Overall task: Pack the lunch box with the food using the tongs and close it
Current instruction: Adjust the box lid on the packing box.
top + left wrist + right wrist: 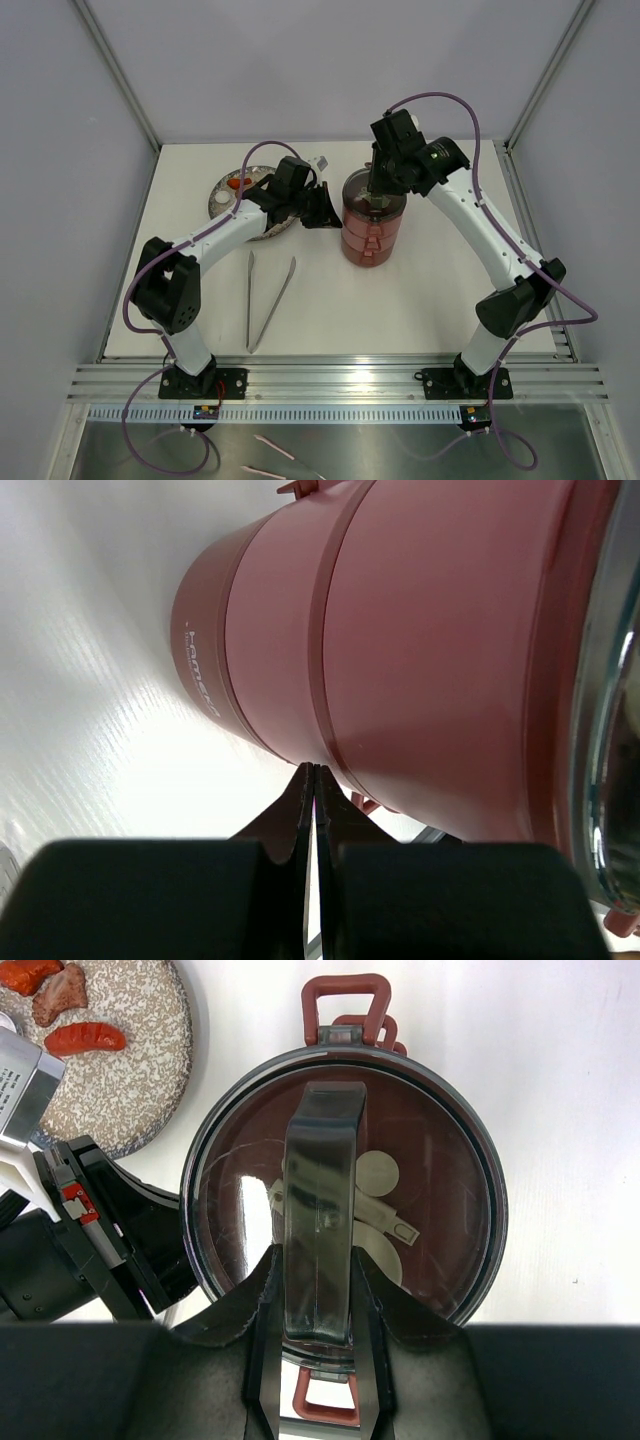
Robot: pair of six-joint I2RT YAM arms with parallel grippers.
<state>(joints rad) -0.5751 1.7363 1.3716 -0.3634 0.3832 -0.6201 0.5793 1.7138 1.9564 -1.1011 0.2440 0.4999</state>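
The right gripper [318, 1305] is pointed down, clamped on the lunch box [373, 238] lid handle [322, 1180]. The left gripper [314, 785] is pressed shut beside it. The tongs [250, 305] are laid spread on the table [430, 295].

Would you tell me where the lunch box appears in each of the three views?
Top external: lunch box mid-table, under the right pincer.
Left wrist: its red wall fills the upper right.
Right wrist: centre, seen from above, lid handle between that pincer's fingers.
Shared landmark: the shut left pincer beside it.
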